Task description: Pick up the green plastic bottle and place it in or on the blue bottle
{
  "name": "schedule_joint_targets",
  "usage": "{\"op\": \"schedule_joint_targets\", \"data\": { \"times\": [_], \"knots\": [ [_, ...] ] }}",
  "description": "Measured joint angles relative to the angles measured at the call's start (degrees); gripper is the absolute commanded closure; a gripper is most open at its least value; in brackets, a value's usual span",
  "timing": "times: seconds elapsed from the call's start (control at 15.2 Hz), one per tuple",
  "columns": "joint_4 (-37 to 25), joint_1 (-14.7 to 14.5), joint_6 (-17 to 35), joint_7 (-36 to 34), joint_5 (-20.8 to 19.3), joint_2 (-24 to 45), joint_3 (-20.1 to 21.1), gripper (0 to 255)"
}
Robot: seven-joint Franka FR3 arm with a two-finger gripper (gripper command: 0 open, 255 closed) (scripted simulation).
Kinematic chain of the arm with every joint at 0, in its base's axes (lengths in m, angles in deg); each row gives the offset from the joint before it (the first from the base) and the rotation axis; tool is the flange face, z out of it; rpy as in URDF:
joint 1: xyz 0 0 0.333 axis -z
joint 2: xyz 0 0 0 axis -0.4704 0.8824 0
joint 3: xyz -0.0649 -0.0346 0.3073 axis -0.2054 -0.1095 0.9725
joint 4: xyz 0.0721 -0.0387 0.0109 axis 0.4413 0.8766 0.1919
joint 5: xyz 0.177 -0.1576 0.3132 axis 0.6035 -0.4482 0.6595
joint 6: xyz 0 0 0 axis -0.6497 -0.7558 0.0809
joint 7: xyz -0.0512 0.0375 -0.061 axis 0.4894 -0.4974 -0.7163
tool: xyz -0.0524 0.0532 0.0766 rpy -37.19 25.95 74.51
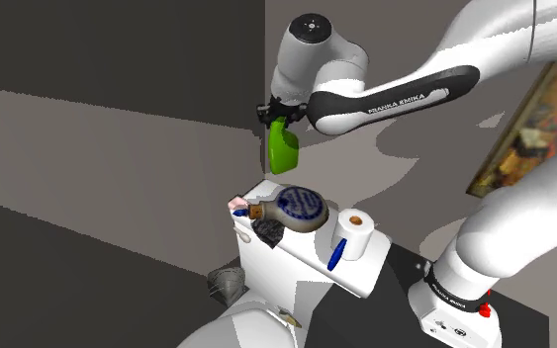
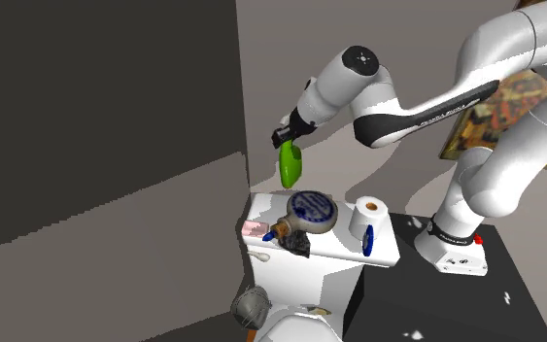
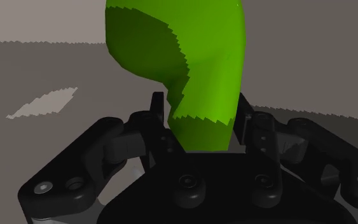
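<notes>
My black gripper (image 1: 274,117) is shut on a bright green bottle (image 1: 282,149), which hangs below it in the air above the far end of a white toilet tank top (image 1: 306,259). In the second exterior view the green bottle (image 2: 290,164) hangs under the gripper (image 2: 287,138), up and to the left of the blue bottle (image 2: 310,208). That blue bottle (image 1: 299,207) is a round, flat, patterned flask lying on the white top with a brown neck. In the wrist view the fingers (image 3: 160,121) clasp the green bottle (image 3: 199,70) by its narrow end.
A white paper roll (image 1: 355,231) stands on the top beside a small blue pen-like object (image 1: 335,255). A pink thing (image 1: 237,204) and a dark lump (image 1: 267,233) lie at the top's near-left edge. A grey object (image 1: 229,285) sits lower. A framed painting (image 1: 528,129) hangs behind the arm.
</notes>
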Motion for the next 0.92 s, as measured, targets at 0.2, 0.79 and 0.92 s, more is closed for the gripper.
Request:
{"op": "schedule_joint_targets", "data": {
  "times": [0.2, 0.79, 0.92],
  "knots": [
    [4.1, -2.2, -2.0, 0.1, 2.7, -6.0, 0.4, 255],
    [10.1, -2.6, 1.1, -3.7, 1.8, -8.1, 1.8, 255],
    [11.2, -2.1, 2.6, -4.8, 0.9, -7.6, 2.1, 255]
  ]
}}
